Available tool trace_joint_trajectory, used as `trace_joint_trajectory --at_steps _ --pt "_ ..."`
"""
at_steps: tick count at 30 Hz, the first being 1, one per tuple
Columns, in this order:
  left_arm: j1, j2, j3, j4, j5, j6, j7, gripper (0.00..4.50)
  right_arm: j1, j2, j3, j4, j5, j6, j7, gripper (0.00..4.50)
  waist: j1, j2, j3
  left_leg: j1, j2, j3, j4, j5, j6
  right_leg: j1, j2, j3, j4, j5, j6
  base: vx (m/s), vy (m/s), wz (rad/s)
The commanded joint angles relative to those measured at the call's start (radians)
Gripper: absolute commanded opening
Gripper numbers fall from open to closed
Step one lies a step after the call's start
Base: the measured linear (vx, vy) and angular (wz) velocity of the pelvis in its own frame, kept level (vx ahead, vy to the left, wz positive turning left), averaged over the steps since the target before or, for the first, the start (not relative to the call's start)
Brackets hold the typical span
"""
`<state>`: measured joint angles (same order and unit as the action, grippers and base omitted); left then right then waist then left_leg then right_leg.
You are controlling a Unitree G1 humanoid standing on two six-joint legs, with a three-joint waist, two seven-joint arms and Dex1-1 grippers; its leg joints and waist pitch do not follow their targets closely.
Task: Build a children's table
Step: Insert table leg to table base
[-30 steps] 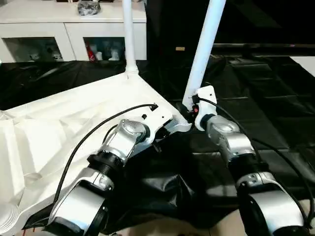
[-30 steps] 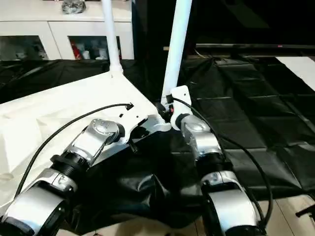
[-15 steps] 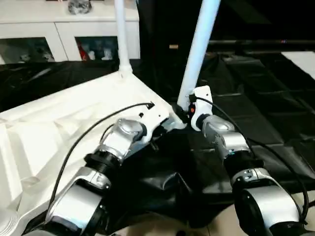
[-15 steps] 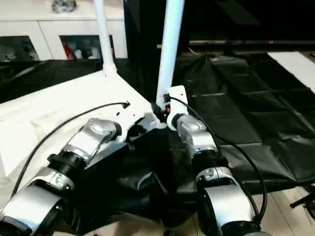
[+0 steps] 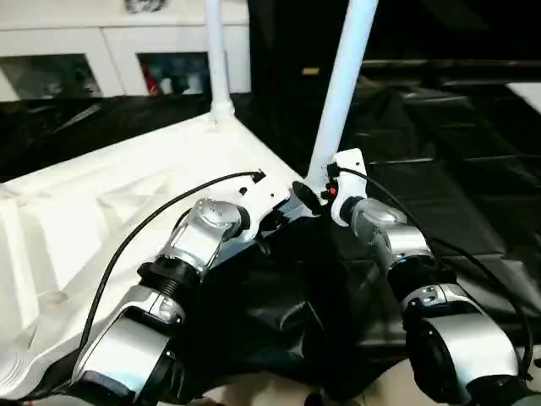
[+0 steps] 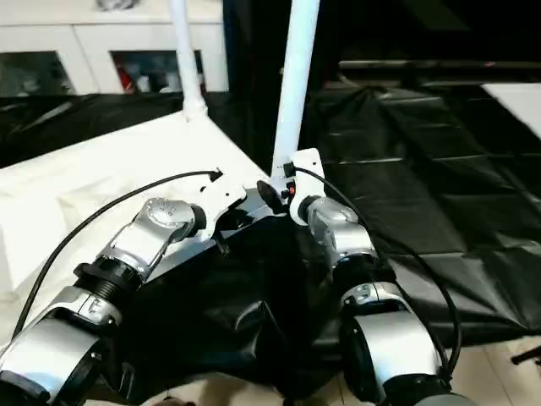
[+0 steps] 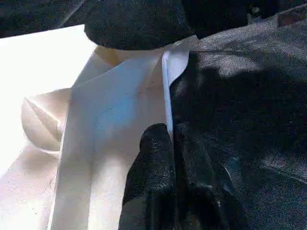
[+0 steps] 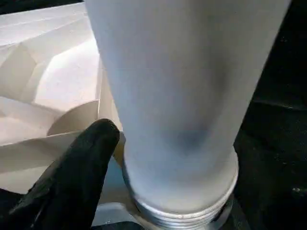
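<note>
Left tool (image 7: 168,143) pinches the white ribbed plastic tabletop's (image 5: 127,194) rim steady; right tool (image 5: 314,196) spreads around the white tube leg (image 5: 342,76) at its corner socket.

A white cabinet (image 5: 127,51) with glass doors stands along the far side, small colourful items dimly visible behind the glass. Crinkled black plastic sheeting (image 5: 456,161) covers the work surface and shines where light catches its folds, hanging over the near edge. Beyond it the room is dark, and a strip of pale floor (image 6: 499,372) shows at the near corner.
</note>
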<state>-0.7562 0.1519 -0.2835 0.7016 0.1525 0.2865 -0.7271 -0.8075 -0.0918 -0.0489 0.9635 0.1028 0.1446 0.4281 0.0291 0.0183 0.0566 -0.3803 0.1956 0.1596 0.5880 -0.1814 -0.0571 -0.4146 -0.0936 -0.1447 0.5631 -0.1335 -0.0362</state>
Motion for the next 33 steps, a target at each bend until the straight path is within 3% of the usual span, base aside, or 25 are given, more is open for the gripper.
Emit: trace_joint_trajectory --at_steps 1,8,17,20,28,33 --pt "-0.032 0.002 -0.019 -0.033 0.004 -0.051 -0.016 0.0 0.001 0.002 0.021 0.0 -0.008 -0.001 0.044 3.75 0.004 0.007 -0.084 0.013 0.039 -0.001 -0.059 -0.144 0.084 0.073 -0.067 0.064 -0.041 -0.143 -0.24 0.0 0.0 0.0" --pt "-0.017 0.036 -0.02 -0.03 -0.006 -0.107 -0.072 0.0 0.033 -0.055 0.054 -0.091 -0.008 -0.016 0.172 3.75 0.009 0.003 -0.082 0.011 0.037 0.004 -0.058 -0.163 0.081 0.073 -0.065 0.067 -0.043 -0.173 -0.227 0.0 0.0 0.0" --pt "0.005 0.076 -0.02 -0.027 -0.033 -0.164 -0.164 0.0 0.118 -0.144 0.105 -0.24 -0.003 -0.001 0.344 3.75 0.023 0.002 -0.085 0.012 0.039 0.007 -0.054 -0.131 0.103 0.072 -0.063 0.07 -0.035 -0.131 -0.237 0.0 0.0 0.0" --pt "0.033 0.102 -0.031 -0.053 -0.058 -0.207 -0.262 0.0 0.157 -0.186 0.113 -0.305 0.007 0.02 0.397 3.75 0.032 0.002 -0.082 0.013 0.039 0.008 -0.055 -0.161 0.091 0.072 -0.064 0.07 -0.042 -0.191 -0.216 0.0 0.0 0.0" --pt "0.068 0.151 -0.051 -0.084 -0.083 -0.265 -0.402 0.0 0.216 -0.243 0.147 -0.402 0.013 0.053 0.5 3.75 0.037 0.002 -0.073 0.022 0.039 0.007 -0.062 -0.252 0.047 0.062 -0.062 0.072 -0.059 -0.347 -0.166 0.0 0.0 0.0" --pt "0.078 0.168 -0.052 -0.098 -0.097 -0.271 -0.445 0.0 0.236 -0.262 0.173 -0.426 0.004 0.058 0.539 3.75 0.035 0.001 -0.075 0.022 0.037 0.007 -0.062 -0.248 0.041 0.063 -0.06 0.075 -0.055 -0.332 -0.17 0.0 0.0 0.0"
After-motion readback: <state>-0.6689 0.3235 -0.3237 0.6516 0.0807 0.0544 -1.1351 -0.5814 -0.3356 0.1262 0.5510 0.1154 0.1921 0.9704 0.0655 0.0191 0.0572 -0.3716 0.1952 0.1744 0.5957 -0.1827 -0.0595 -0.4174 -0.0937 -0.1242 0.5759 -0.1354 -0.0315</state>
